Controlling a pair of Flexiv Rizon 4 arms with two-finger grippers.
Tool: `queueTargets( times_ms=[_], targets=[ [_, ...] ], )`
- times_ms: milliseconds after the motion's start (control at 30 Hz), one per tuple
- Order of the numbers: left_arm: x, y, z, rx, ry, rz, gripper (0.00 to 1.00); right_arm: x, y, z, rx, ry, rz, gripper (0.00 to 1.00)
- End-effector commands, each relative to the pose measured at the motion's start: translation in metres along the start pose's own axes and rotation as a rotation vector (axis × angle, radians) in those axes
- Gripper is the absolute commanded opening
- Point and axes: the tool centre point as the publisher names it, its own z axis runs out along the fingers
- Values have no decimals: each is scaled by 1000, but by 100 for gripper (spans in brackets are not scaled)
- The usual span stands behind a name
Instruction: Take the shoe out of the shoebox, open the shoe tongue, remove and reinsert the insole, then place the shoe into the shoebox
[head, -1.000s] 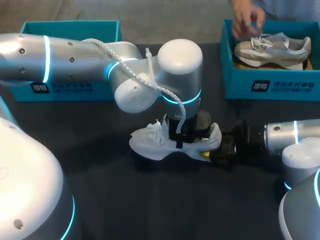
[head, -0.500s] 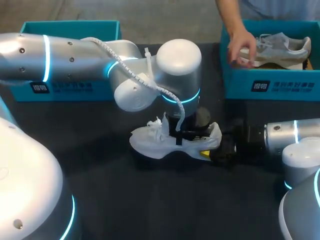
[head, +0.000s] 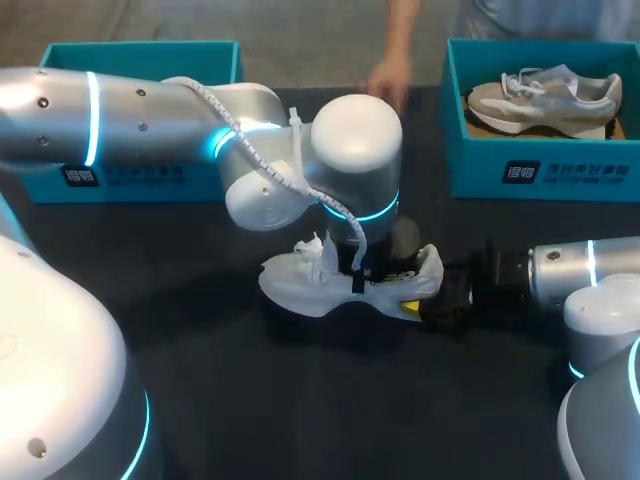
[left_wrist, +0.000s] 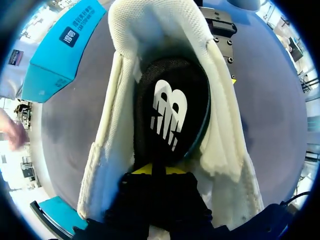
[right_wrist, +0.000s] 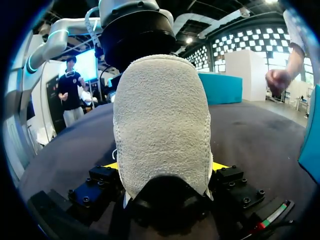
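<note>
While steadying shoe on mid-worktop, clamped at the heel from the right by right gripper; pinched shut on black insole inside by left gripper from above, seemingly for pulling or reseating.

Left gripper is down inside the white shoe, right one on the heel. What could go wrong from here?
The left gripper seems to pinch the black insole only near its middle, so it could slip free or buckle inside the shoe.
The right gripper clamps just the heel; a pull on the insole might twist or lift the shoe.
A person's hand is over the far side of the table, close to the left arm; contact is possible.
</note>
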Motion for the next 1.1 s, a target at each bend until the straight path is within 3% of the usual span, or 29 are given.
queueTargets(
  times_ms=[33, 600, 1100],
  targets=[
    [-9, 7, 3, 23, -1, -6, 0, 3, -1, 1, 3, 1, 0, 0],
    [-1, 12, -35, 116, 3, -10, 0, 3, -1, 1, 3, 1, 0, 0],
    [4, 12, -52, 133, -22, -11, 0, 3, -1, 1, 3, 1, 0, 0]
  ],
)
